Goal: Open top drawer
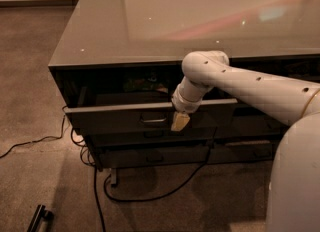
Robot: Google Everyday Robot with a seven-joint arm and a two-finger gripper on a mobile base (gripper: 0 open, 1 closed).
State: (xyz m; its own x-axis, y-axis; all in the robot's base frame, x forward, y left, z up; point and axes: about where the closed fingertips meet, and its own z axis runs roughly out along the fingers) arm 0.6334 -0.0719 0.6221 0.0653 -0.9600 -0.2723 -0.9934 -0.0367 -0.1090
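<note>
Glossy grey desk (150, 26) — top drawer (110, 118) partway out, more pull likely left — gripper (180, 121) beside its handle (153, 120) (grip state: holding nothing).

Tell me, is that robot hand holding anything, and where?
No, it is holding nothing. The gripper sits against the front of the top drawer, just right of its handle, but a grip does not show.

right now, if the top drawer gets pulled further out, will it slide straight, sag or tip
The top drawer is partly out and its front looks straight, so it probably slides rigidly rather than sagging. It is wide with one small handle at centre, so an off-centre pull may skew it; the gripper sits just beside that handle.
</note>
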